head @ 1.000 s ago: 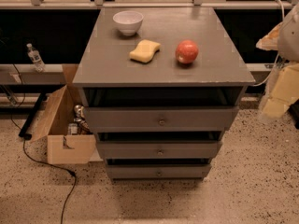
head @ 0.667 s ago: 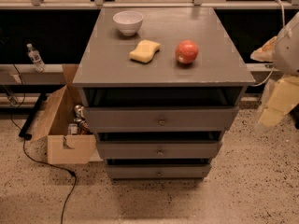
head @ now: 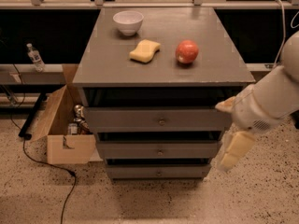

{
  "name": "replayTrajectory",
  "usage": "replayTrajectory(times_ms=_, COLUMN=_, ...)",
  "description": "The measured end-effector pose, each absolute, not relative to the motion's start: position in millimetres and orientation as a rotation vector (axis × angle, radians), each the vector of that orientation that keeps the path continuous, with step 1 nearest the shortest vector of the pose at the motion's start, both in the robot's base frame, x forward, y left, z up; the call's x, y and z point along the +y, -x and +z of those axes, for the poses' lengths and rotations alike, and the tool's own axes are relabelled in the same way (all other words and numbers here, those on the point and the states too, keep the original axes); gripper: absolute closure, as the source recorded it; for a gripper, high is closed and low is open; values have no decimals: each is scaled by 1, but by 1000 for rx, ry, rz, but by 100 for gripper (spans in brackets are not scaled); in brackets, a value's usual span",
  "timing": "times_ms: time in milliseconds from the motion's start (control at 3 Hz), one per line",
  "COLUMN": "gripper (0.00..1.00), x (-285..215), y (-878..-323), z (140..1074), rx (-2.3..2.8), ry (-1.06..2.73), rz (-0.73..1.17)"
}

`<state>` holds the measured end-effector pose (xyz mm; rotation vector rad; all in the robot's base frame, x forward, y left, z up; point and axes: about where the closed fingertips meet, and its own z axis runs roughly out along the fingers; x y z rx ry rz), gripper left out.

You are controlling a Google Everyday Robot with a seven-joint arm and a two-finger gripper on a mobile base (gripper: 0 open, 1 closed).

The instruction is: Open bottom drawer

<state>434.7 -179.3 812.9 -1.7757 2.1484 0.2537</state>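
The grey cabinet [head: 159, 73] has three drawers. The bottom drawer [head: 140, 171] is the lowest front, with a small round knob [head: 159, 173], and looks closed. The middle drawer [head: 135, 150] and the top drawer [head: 126, 119] sit above it. My gripper [head: 224, 136] hangs at the cabinet's right front corner, about level with the cabinet top, to the right of and well above the bottom drawer's knob. Its cream fingers [head: 236, 150] stand apart and hold nothing. It touches no knob.
On the cabinet top are a white bowl [head: 128, 22], a yellow sponge [head: 144, 50] and a red apple [head: 187, 52]. An open cardboard box [head: 65, 139] stands on the floor to the left, with a black cable [head: 46, 162] and a water bottle [head: 34, 57].
My arm has swung from the right edge of the view leftward and down toward the cabinet's right front corner. The drawers and the objects on top have not moved.
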Motion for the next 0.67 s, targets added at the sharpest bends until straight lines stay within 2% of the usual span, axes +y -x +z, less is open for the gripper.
replayTrajectory(times_ms=333, gripper=0, x=-154, y=-438, z=746, rx=2133, ry=1726, rz=358)
replayTrajectory(times_ms=667, gripper=0, x=-153, y=-437, z=744, rx=2130, ry=1736, rz=362)
